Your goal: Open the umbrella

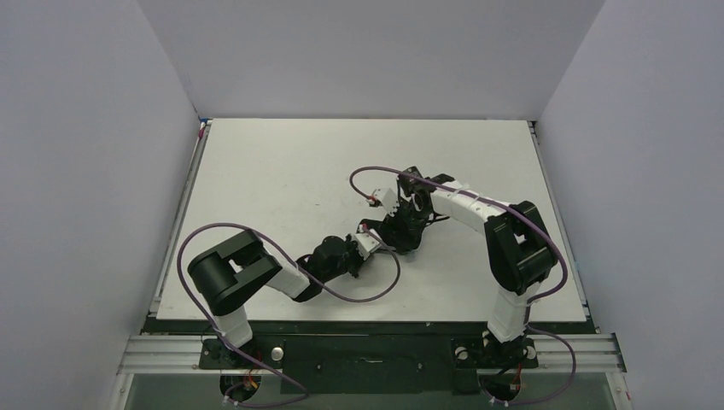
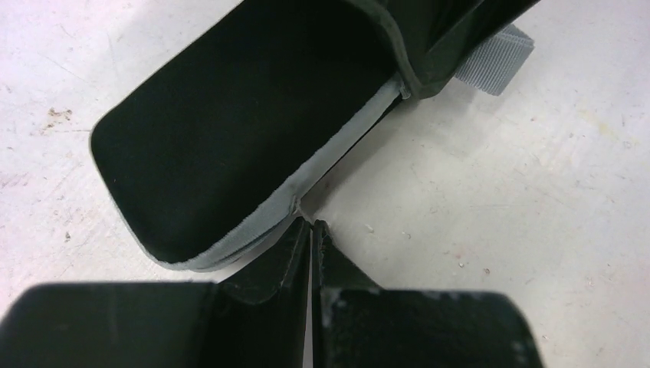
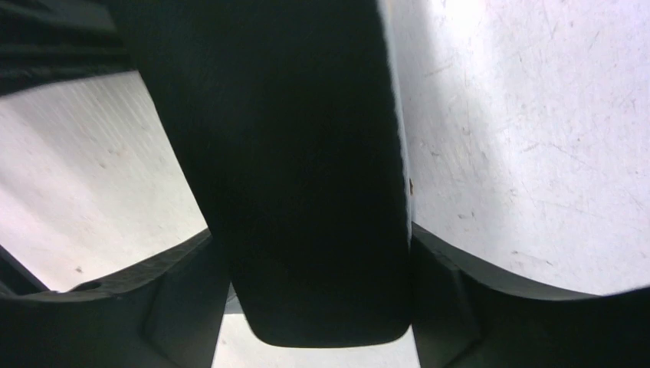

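The umbrella point(image 2: 230, 130), matte black fabric with a pale grey hem and ribbed strap point(image 2: 490, 61), sits central on the scuffed white table point(image 1: 282, 171), clamped by the right gripper point(image 3: 318, 287). The left gripper point(image 2: 310, 230) is pinched closed just beside the umbrella's hem. Plain grey walls point(image 1: 85, 171) enclose the table.

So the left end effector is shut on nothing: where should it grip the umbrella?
Probably the rounded free end of the umbrella, coming from its grey-rimmed edge side: it is flat and thin there, so the left end effector, once opened, could straddle it.
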